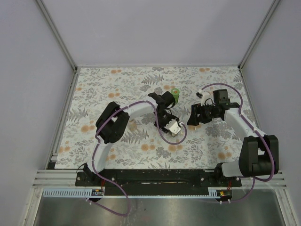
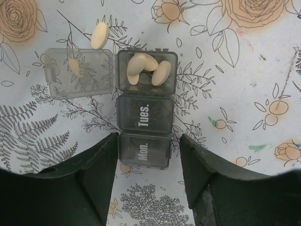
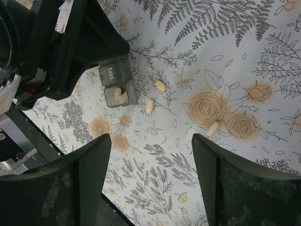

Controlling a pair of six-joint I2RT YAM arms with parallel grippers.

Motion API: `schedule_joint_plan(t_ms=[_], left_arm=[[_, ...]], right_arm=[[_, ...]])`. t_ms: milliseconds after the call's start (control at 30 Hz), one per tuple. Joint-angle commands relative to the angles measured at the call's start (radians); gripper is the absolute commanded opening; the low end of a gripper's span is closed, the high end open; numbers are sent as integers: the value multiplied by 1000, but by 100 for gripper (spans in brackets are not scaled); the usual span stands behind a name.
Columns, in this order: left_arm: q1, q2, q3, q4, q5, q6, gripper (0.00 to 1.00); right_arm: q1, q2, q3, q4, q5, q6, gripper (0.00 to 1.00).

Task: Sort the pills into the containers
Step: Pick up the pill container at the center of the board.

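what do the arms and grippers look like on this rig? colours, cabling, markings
Left arm and right arm match: white links, bulky black joint housings, a purple cable looping outside each. Both are bolted to a black rail. Left gripper and right gripper have dark, matte, wedge-shaped jaws. No markings visible.
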Motion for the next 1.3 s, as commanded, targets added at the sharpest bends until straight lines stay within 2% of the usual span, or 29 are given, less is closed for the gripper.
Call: schedule_joint_plan(t_ms=[0,300,533,967,1267], left_arm=[[-14,12,32,-1,-6,19,57],[-19,4,12,29,-33,-70,49],[-19,-11,-18,71,-55,-128,46],[-20,-5,-2,106,-87,-248,43],[-20,7,1,106,-101,-271,42]], right_arm=[[-8,3,38,0,-22,-25,78],[-8,45,53,-31,-47,-63,77],[-2,108,104,-36,8,-53,72],[96,246,231,-50,119,-16,66],[124,305,289,-97,119,-85,60]])
